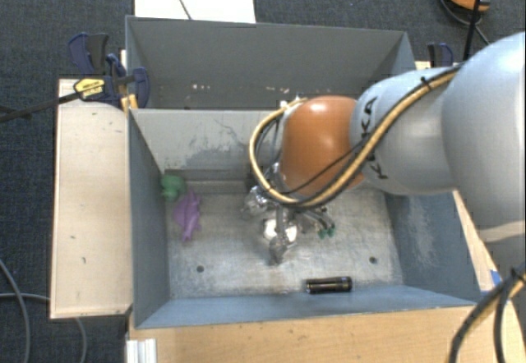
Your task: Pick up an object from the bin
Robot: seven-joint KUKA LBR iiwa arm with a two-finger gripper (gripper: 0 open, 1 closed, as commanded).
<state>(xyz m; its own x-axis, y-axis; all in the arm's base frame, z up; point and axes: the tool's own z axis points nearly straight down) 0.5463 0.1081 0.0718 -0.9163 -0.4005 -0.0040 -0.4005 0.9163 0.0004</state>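
Three loose things counted in grey bin. Gripper found low at floor centre; whether it is open or closed cannot be told. Nearest thing: black cylinder, laid flat by front wall, near gripper but apart from it. Judged stiff, light, smooth, prone to roll; hold advised across middle of barrel. Purple figure and green lump noted close together by left wall, well apart from gripper; judged light.
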